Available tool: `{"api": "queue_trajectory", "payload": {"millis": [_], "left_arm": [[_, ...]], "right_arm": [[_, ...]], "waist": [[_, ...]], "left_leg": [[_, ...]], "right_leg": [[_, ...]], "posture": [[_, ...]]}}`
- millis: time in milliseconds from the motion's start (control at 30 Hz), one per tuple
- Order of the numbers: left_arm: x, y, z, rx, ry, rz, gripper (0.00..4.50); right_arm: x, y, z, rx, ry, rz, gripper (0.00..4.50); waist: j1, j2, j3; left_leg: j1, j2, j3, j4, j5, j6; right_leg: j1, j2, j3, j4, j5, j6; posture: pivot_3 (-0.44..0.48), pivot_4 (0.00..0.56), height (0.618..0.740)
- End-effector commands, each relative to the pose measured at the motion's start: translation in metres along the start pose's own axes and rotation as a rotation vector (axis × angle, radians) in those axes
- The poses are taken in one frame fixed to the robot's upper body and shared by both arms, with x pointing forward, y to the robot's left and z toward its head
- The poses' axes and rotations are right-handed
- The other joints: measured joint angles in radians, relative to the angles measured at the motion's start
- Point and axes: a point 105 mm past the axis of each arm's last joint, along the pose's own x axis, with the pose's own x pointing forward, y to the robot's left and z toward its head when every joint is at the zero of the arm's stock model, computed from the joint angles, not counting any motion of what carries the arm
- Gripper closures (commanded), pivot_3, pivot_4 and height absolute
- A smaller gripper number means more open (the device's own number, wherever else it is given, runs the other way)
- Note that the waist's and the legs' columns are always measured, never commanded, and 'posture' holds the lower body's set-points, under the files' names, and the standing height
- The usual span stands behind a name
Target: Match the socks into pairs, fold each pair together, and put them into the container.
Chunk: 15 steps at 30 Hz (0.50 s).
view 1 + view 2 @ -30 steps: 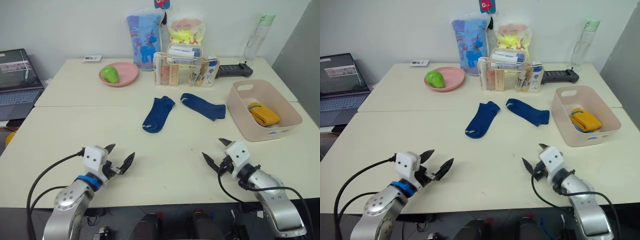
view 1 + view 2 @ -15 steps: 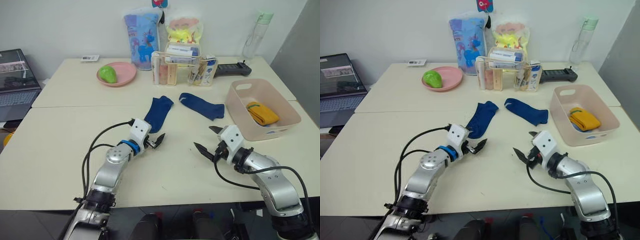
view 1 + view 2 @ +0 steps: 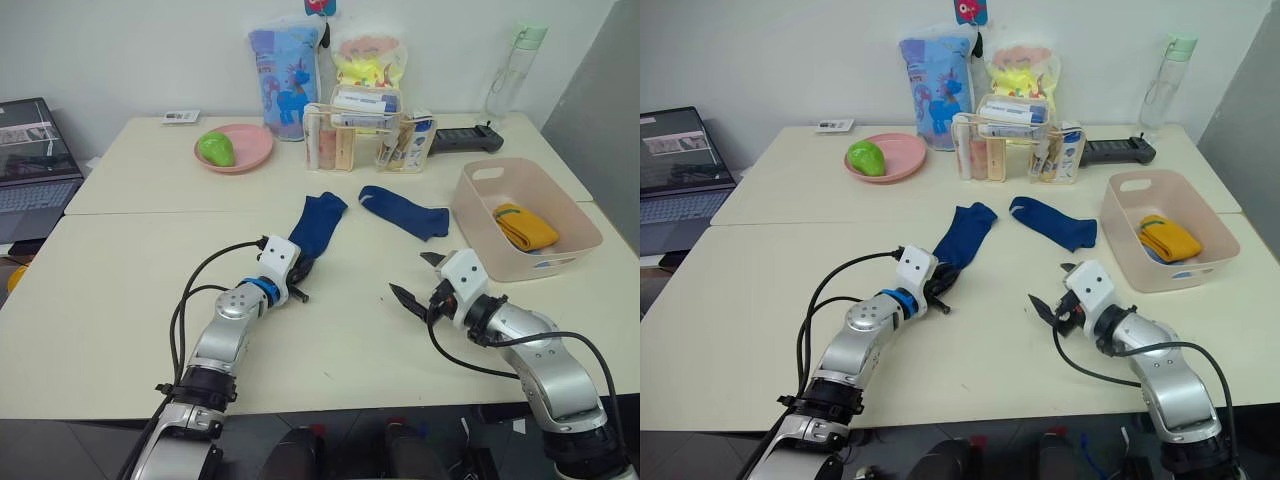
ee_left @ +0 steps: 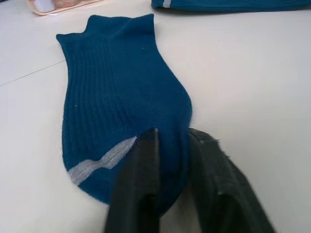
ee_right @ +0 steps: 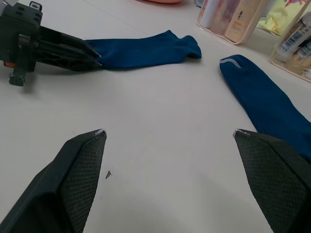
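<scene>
Cream-coloured bench carries everything here. At its far left edge sits a laptop, and further in a round pink plate holds a green fruit. The left claw is closed on the near end of a navy sock, its two black fingers pinching the fabric close to the grey stripe; this navy sock lies flat, running away from the claw toward the clear organiser box at the back. Just to the right lies the second navy sock, flat and apart from the first. The right claw hovers above bare bench, near this second sock but not touching it, jaws spread wide and empty. At the far right stands the pale pink container, with a folded mustard yellow pair inside. A water bottle stands behind it.
</scene>
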Motion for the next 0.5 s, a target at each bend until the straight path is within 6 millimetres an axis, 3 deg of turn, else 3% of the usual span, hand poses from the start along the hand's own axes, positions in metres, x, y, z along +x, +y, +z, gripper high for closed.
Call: {"api": "queue_trajectory", "payload": {"millis": [33, 233, 333, 500], "left_arm": [[-0.003, 0.003, 0.014, 0.03, -0.04, -0.02, 4.47], [-0.008, 0.005, 0.019, 0.114, -0.042, -0.095, 4.47], [-0.014, -0.011, 0.027, 0.115, -0.081, -0.215, 4.47], [-0.031, -0.041, 0.025, 0.211, -0.076, -0.403, 4.47]], "right_arm": [[0.002, -0.002, 0.016, -0.016, -0.055, 0.002, 0.0], [0.006, -0.004, 0.019, -0.001, -0.066, 0.008, 0.0], [0.006, -0.003, 0.019, 0.011, -0.069, 0.018, 0.0], [0.005, -0.004, 0.02, 0.007, -0.062, 0.027, 0.0]], "waist": [[0.0, 0.0, 0.0], [-0.001, 0.0, 0.0], [0.0, 0.0, 0.0], [-0.001, 0.0, 0.0]], "left_leg": [[0.0, 0.0, 0.0, 0.0, 0.0, 0.0], [0.0, 0.0, 0.0, 0.0, 0.0, 0.0], [0.0, 0.0, 0.0, 0.0, 0.0, 0.0], [0.0, 0.0, 0.0, 0.0, 0.0, 0.0]], "right_leg": [[0.0, 0.0, 0.0, 0.0, 0.0, 0.0], [0.0, 0.0, 0.0, 0.0, 0.0, 0.0], [0.0, 0.0, 0.0, 0.0, 0.0, 0.0], [0.0, 0.0, 0.0, 0.0, 0.0, 0.0]], "posture": [[0.0, 0.15, 0.74], [0.0, 0.15, 0.74], [0.0, 0.15, 0.74], [0.0, 0.15, 0.74]]}}
